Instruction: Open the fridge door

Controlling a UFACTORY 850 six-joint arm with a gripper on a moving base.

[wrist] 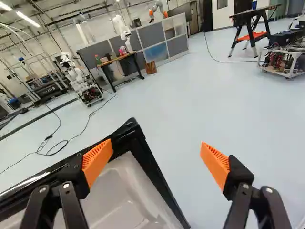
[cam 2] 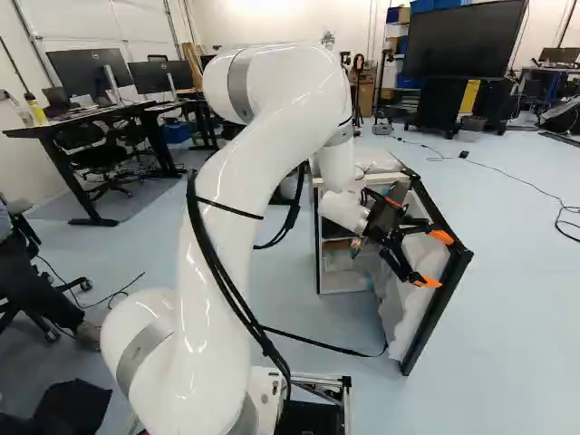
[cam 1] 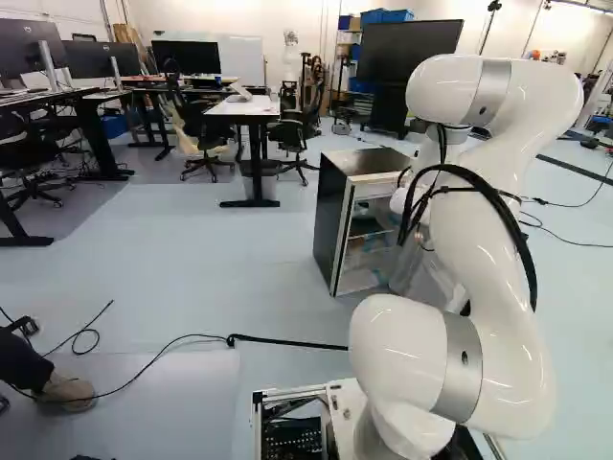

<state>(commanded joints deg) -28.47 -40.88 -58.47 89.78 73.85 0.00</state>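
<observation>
Black-rimmed, white-lined fridge door [cam 2: 410, 317] open

Black two-fingered gripper [cam 2: 434, 259] stands wide, one orange pad [wrist: 96, 162] overlapping the rim, contact unclear. Right of centre in the right base view, the door angles from the boxy, black-sided fridge [cam 1: 330, 216].

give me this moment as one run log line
fridge door: wide open | gripper: open, one finger by the door's edge | grip: none | finger contact: cannot tell

Pale floor [wrist: 162, 102] stretching out ahead of the gripper [cam 2: 435, 259]
Way over past it, grey partitions [wrist: 152, 35], a wood-topped desk [wrist: 115, 59], bright ceiling lights [wrist: 27, 19].
</observation>
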